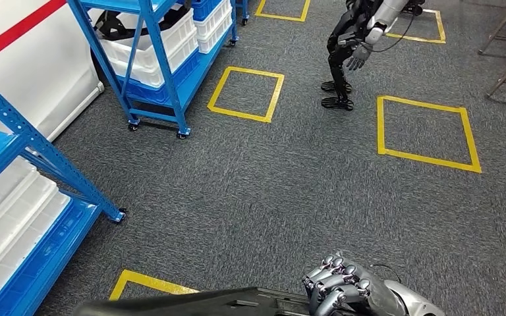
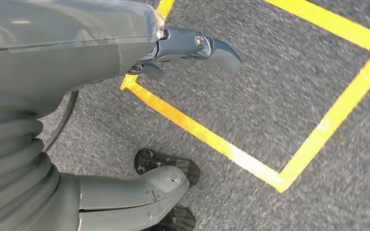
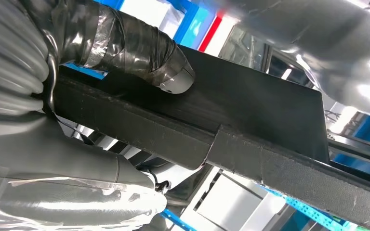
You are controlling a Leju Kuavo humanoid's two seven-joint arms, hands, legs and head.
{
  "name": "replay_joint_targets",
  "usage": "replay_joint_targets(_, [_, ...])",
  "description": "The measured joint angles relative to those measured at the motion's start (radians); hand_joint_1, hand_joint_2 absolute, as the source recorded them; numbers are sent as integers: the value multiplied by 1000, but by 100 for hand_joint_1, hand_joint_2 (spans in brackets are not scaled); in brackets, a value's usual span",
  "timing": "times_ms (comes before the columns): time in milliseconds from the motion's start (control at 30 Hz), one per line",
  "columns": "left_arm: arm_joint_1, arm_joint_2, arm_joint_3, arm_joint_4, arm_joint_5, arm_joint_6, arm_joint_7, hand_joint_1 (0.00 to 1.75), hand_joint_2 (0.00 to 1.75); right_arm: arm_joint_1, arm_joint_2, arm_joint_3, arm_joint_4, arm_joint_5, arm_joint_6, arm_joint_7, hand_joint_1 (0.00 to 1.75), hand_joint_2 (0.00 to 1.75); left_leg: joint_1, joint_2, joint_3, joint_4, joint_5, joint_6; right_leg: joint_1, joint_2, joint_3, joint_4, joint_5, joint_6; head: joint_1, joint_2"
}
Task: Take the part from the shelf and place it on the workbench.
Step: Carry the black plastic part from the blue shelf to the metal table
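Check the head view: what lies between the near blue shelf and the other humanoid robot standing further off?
Grey carpet with a yellow taped square; nothing stands between near shelf and the other robot.

A shelf stands at the near left on the floor, bins stacked on its lower level. A second shelf sits further back on the left, also loaded with bins. Taped squares lie between and to the right of them. Another robot stands at the far side, between the squares. Nearest of all, the part lies across the bottom, with the right hand on its right end.
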Motion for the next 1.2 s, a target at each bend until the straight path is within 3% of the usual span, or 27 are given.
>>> replay_joint_targets(67, [-2, 0, 0, 0, -9, -8, -5, 0, 175, -4, 9, 0, 0, 2, 3, 0, 175, 175, 4, -38, -22, 52, -39, -10, -5, 15, 0, -7, 6, -12, 0, 0])
replay_joint_targets(133, [0, 0, 0, 0, -13, -15, -7, 0, 175, -9, 18, 1, 1, 2, 6, 1, 175, 175, 7, -81, -81, 176, -105, -17, -4, 31, -2, -9, 8, -20, 0, 0])
replay_joint_targets(167, [3, 1, 0, 0, -15, -16, -7, 0, 175, -10, 22, 1, 2, 2, 9, 1, 175, 175, 8, -88, -111, 236, -128, -19, -3, 40, -3, -8, 9, -22, 0, 0])
replay_joint_targets(200, [6, 1, 0, 0, -17, -18, -7, 0, 175, -12, 27, 2, 4, 2, 13, 1, 175, 175, 9, -90, -131, 275, -135, -21, -2, 50, -3, -8, 9, -22, 0, 0])
replay_joint_targets(233, [8, 1, 0, 0, -18, -20, -7, 0, 175, -15, 32, 4, 6, 1, 17, 2, 175, 175, 11, -90, -136, 279, -122, -22, -1, 61, -3, -7, 9, -22, 0, 0])
replay_joint_targets(300, [8, 0, 0, 0, -18, -28, -9, 0, 175, -29, 47, 8, 14, -9, 27, 7, 175, 175, 15, -101, -97, 185, -52, -21, -2, 84, -1, -5, 9, -21, 0, 0])
replay_joint_targets(333, [7, 0, 0, 0, -19, -33, -11, 0, 175, -36, 55, 9, 18, -16, 31, 12, 175, 175, 18, -122, -67, 119, -20, -20, -1, 95, 0, -4, 9, -18, 0, 0])
replay_joint_targets(400, [7, 0, 0, 0, -22, -41, -14, 0, 175, -51, 70, 10, 26, -28, 39, 26, 175, 175, 20, -158, -28, 27, 10, -15, -1, 115, -4, 0, 10, -8, 0, 0])
replay_joint_targets(433, [7, 0, 0, 0, -23, -43, -15, 0, 175, -58, 75, 10, 30, -31, 40, 33, 175, 175, 20, -165, -23, 15, 7, -11, -1, 125, -8, 1, 13, -1, 0, 0])
replay_joint_targets(500, [6, 0, 0, 0, -27, -47, -16, 0, 175, -68, 84, 11, 35, -35, 41, 47, 175, 175, 19, -147, -22, 10, 11, 2, -3, 137, -16, 1, 17, 12, 0, 0])
replay_joint_targets(567, [4, 0, 0, -1, -29, -53, -18, 0, 175, -78, 90, 12, 41, -36, 39, 58, 175, 175, 20, -124, -21, 4, 19, 18, -2, 101, -34, 37, -8, 20, 0, 0])
replay_joint_targets(633, [5, 0, 3, -1, -29, -59, -20, 0, 175, -89, 98, 17, 47, -38, 34, 67, 175, 175, 18, -99, -22, 1, 21, 27, -1, 50, -88, 154, -75, 26, 0, 0])
replay_joint_targets(667, [7, 0, 5, -1, -30, -61, -21, 0, 175, -93, 103, 20, 50, -38, 31, 70, 175, 175, 15, -86, -22, 1, 21, 29, -3, 39, -121, 224, -107, 29, 0, 0])
replay_joint_targets(700, [8, 0, 8, -1, -30, -63, -23, 0, 175, -95, 107, 22, 54, -38, 27, 72, 175, 175, 13, -73, -23, 2, 20, 29, -5, 35, -145, 277, -125, 30, 0, 0])
replay_joint_targets(733, [8, 0, 11, -1, -30, -64, -23, 0, 175, -95, 110, 24, 57, -37, 24, 73, 175, 175, 11, -62, -23, 2, 19, 30, -6, 33, -152, 294, -122, 31, 0, 0])
replay_joint_targets(767, [8, 0, 13, -1, -30, -64, -24, 0, 175, -95, 114, 26, 60, -37, 22, 74, 175, 175, 10, -51, -22, 2, 18, 29, -6, 30, -137, 268, -101, 30, 0, 0])
replay_joint_targets(800, [7, 0, 14, -1, -30, -65, -24, 0, 175, -95, 116, 27, 62, -36, 21, 75, 175, 175, 9, -41, -19, 2, 16, 28, -6, 23, -104, 208, -69, 27, 0, 0])
replay_joint_targets(867, [6, 0, 15, -1, -30, -68, -25, 0, 175, -99, 120, 27, 64, -36, 19, 76, 175, 175, 6, -24, -13, 3, 10, 22, 2, -16, -25, 63, -17, 15, 0, 0])
replay_joint_targets(933, [6, 0, 16, -1, -30, -70, -25, 0, 175, -105, 125, 28, 64, -34, 16, 78, 175, 175, 3, -8, -9, 5, 5, 13, 13, -37, 6, 0, -7, 5, 0, 0])
replay_joint_targets(1000, [5, -1, 17, -1, -30, -73, -27, 0, 175, -107, 129, 31, 64, -32, 11, 79, 175, 175, 3, 8, -6, 4, 0, 4, 13, -17, 6, -5, -4, -3, 0, 0])
replay_joint_targets(1033, [3, -1, 17, -1, -30, -75, -29, 0, 175, -107, 130, 33, 64, -31, 7, 79, 175, 175, 4, 3, -6, 9, -8, -1, 11, -7, 8, -11, -1, -8, 0, 0])
replay_joint_targets(1100, [1, -1, 20, -1, -30, -80, -33, 0, 175, -110, 134, 39, 64, -29, -1, 78, 175, 175, 8, -36, -31, 72, -52, -9, 4, 11, 11, -21, 7, -19, 0, 0])
replay_joint_targets(1133, [2, -1, 22, -1, -30, -83, -36, 0, 175, -111, 137, 43, 65, -29, -4, 78, 175, 175, 10, -63, -59, 134, -86, -11, 4, 20, 10, -21, 8, -21, 0, 0])
replay_joint_targets(1200, [6, 0, 28, -2, -30, -88, -40, 0, 175, -113, 141, 51, 66, -29, -7, 78, 175, 175, 13, -86, -122, 262, -136, -16, 4, 43, 8, -18, 8, -23, 0, 0])
